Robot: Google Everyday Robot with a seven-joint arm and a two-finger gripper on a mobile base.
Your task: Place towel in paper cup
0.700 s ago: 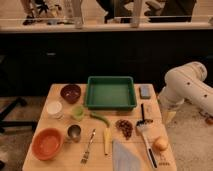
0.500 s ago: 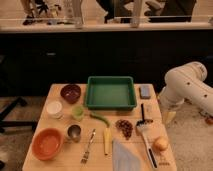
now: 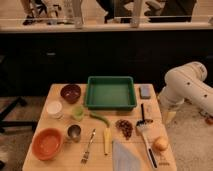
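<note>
- Nothing of the task is done yet: the towel [image 3: 125,157] lies flat at the 6 o'clock edge of the counter [image 3: 56,92], untouched.
- The cup [image 3: 54,108] stands mouth up at 9 o'clock, well apart from the towel. A metal cup [image 3: 74,132] and a fork [image 3: 88,146] lie between them.
- The gripper [image 3: 169,116] hangs off the counter's 3 o'clock side, near the spatula [image 3: 142,125]. Its fingers are spread and hold nothing.
- What is left, as I judge it, is everything: reach over to the towel, pinch it, carry it toward 10 o'clock, and push the soft cloth down into the cup.
</note>
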